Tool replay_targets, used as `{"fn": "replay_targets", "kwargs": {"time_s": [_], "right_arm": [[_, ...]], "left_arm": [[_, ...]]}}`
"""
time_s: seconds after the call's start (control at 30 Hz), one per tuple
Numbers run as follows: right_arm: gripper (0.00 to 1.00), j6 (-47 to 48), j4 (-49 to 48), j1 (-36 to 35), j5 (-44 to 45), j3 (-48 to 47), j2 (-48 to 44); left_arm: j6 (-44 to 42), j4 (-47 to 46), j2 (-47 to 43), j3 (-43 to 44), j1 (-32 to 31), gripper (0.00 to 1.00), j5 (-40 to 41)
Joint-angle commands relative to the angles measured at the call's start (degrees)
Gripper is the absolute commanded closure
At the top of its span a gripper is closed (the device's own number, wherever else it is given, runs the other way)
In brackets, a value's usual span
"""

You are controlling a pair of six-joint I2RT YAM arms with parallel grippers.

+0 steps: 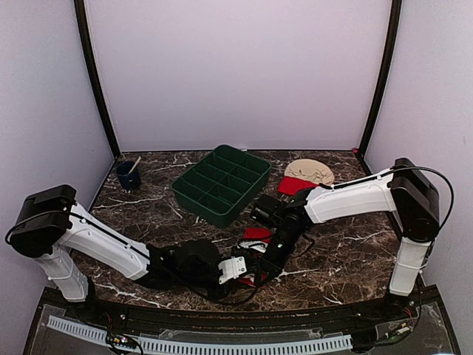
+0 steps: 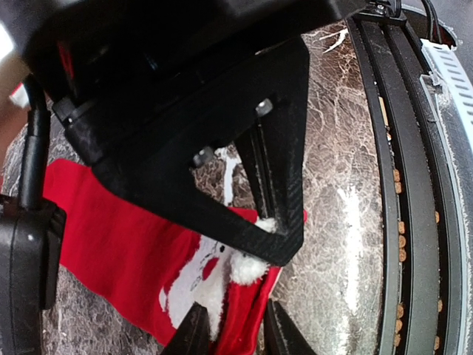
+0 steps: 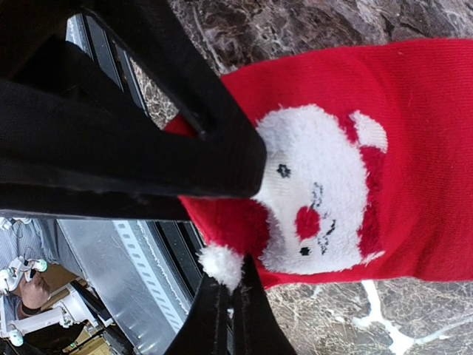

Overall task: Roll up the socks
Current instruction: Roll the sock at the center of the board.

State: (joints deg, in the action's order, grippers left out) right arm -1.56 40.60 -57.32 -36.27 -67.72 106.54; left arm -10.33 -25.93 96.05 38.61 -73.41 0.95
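Note:
A red sock (image 2: 111,222) with a white Santa face lies on the dark marble table near its front edge. Its cuff end sits between the fingers of my left gripper (image 2: 233,314), which are closing on the fabric from both sides. My right gripper (image 3: 235,285) is shut, pinching the sock's (image 3: 414,148) edge at the white pompom. In the top view both grippers meet over this sock (image 1: 256,233), left gripper (image 1: 238,268) beside right gripper (image 1: 267,268). A second red sock (image 1: 294,185) lies flat at the back right.
A green compartment tray (image 1: 222,183) stands behind the arms at mid-table. A beige cloth item (image 1: 318,170) lies next to the second sock. A dark blue cup (image 1: 128,175) stands at the back left. The table's front rail (image 2: 399,185) runs close to the grippers.

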Motion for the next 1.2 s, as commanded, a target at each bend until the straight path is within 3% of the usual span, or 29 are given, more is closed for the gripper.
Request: {"fn": "replay_targets", "kwargs": {"time_s": [0.0,0.5,0.83,1.17], "right_arm": [[1.00,0.06,0.90,0.26,-0.61,-1.23,0.48],[0.99,-0.66,0.71,0.19,0.55,-1.14,0.17],[0.78,-3.29,-2.25,0.22,0.97,0.94,-0.92],[0.76,-5.73,-5.72,0.28,1.51,4.79,-2.89]], "left_arm": [[0.07,1.50,0.58,1.60,-0.26,0.75,-0.31],[0.39,3.87,1.40,2.75,-0.29,0.90,-1.63],[1.22,6.59,1.47,3.38,-0.23,0.93,-4.18],[3.70,10.53,1.60,5.43,-0.21,0.94,-5.85]]}}
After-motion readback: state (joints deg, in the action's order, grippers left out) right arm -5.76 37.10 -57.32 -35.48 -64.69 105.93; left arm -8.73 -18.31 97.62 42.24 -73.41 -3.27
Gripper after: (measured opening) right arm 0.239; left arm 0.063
